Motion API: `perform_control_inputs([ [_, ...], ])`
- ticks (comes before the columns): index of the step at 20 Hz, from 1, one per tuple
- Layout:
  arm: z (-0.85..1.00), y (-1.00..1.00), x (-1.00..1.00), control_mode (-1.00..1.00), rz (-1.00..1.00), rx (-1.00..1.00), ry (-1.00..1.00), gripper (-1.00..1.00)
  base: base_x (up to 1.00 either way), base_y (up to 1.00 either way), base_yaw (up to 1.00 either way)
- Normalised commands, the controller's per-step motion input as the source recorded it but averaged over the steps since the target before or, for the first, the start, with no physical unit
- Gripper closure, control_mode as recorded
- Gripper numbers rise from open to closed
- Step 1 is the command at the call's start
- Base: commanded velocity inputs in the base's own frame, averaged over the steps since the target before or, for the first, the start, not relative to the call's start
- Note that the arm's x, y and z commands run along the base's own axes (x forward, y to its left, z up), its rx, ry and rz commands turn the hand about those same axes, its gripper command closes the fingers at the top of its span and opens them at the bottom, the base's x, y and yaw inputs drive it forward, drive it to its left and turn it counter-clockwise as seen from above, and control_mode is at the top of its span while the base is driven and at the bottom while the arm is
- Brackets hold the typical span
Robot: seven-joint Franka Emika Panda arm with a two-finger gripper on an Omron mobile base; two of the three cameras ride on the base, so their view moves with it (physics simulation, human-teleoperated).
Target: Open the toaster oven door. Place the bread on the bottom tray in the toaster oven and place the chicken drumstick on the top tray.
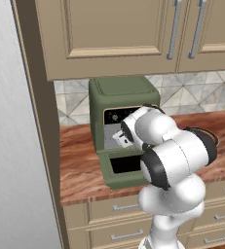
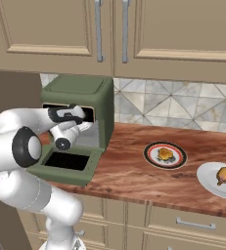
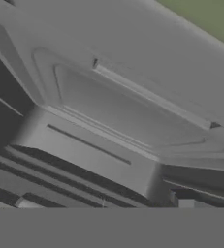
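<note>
- The tall olive-green toaster oven [image 2: 87, 105] with its rounded top stands at the left end of the brown wood-grain counter [image 2: 134, 173], against the tiled wall. Its olive-framed door [image 2: 65, 163] with the dark window already lies folded down toward the near edge.
- The white arm's gripper [image 2: 80, 128] sits at the oven's mouth above the lowered door, jaws spread wide and holding nothing (the hand view looks into grey racks and walls).
- Risk: pulling out carelessly, the wrist could catch the door or the oven's upper lip and shove the appliance.
- The golden piece of food on the dark-rimmed round plate [image 2: 165, 155] and the browner piece on the white plate [image 2: 221, 179] wait far to the right (which is bread, which drumstick, I judge uncertain); mistaking them would swap the trays.
- Either plate could slide under a clumsy grasp.
</note>
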Motion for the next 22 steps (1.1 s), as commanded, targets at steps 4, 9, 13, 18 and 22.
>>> perform_control_inputs([
  [4, -0.46, 0.00, 0.23, -1.00, 0.00, -0.06, 0.35, 1.00, 0.00, 0.00, 0.00],
  [9, -0.43, 0.02, -0.54, -1.00, 0.07, -0.23, 0.50, 1.00, 0.00, 0.00, 0.00],
  [13, -0.43, 0.00, -1.00, -1.00, 0.18, -0.32, 0.46, 1.00, 0.00, 0.00, 0.00],
  [18, -0.38, 0.01, -1.00, -1.00, 0.19, -0.33, 0.45, 1.00, 0.00, 0.00, 0.00],
  [22, -0.32, 0.00, -1.00, -1.00, 0.16, -0.32, 0.47, 1.00, 0.00, 0.00, 0.00],
])
